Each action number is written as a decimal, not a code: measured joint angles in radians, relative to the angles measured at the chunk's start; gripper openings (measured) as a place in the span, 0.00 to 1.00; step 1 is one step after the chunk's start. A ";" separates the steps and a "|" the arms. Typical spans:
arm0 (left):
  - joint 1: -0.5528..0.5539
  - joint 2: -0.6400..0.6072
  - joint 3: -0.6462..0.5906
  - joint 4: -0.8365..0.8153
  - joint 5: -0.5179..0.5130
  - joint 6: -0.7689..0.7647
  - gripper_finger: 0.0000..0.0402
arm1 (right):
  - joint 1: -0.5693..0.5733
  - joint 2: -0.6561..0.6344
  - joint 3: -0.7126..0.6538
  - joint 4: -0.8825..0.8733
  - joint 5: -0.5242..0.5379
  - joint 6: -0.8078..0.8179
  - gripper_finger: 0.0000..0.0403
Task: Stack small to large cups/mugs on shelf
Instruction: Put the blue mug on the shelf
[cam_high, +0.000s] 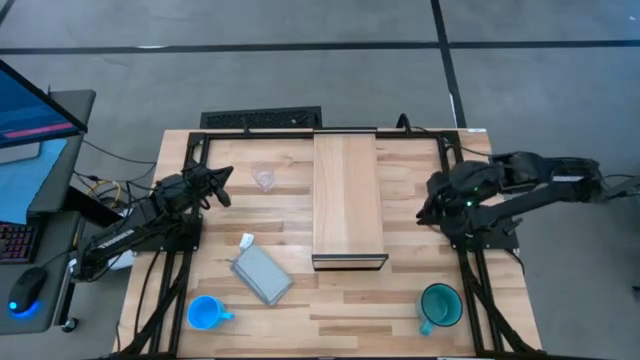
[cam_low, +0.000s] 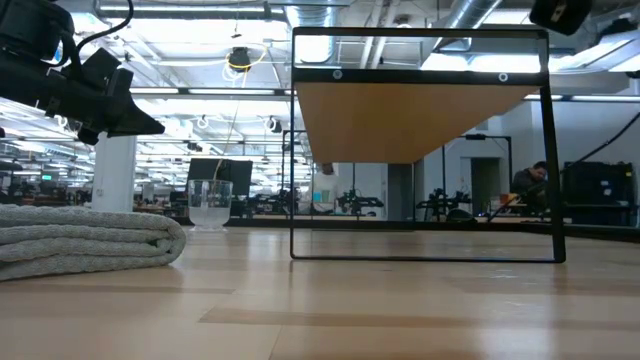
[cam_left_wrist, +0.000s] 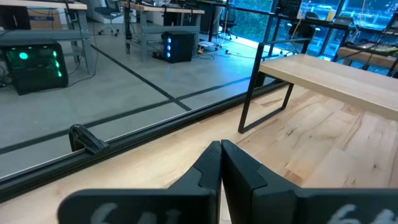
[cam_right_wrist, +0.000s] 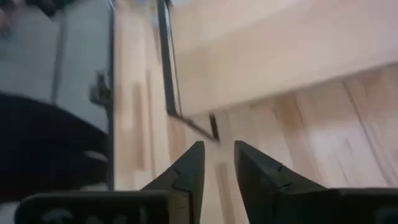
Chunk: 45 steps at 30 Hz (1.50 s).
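The blue mug (cam_high: 205, 313) and teal mug (cam_high: 440, 306) stand at the table's (cam_high: 400, 300) near edge, well apart. The glass cup (cam_high: 264, 178) stands left of the empty shelf (cam_high: 348, 195). The left gripper (cam_high: 222, 186) is closed and empty beside the glass cup; the right gripper (cam_high: 424, 211), slightly open, holds nothing near the shelf's right edge.

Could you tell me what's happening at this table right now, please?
Nothing is being handled yet. The left gripper is shut near the glass cup, and the right gripper, slightly open and empty, sits beside the shelf, which holds nothing. The blue mug and teal mug stand on the table's near edge, with a folded grey towel near the blue one.
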 joint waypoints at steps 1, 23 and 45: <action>0.000 0.000 0.000 0.000 0.000 0.000 0.00 | 0.019 0.018 0.017 -0.028 0.015 0.000 0.26; 0.000 0.000 0.000 0.000 0.000 0.058 0.00 | 0.169 0.310 0.049 -0.280 -0.072 0.159 0.25; 0.000 0.000 0.000 0.000 0.000 0.083 0.00 | 0.169 0.359 0.048 -0.206 -0.093 0.200 0.66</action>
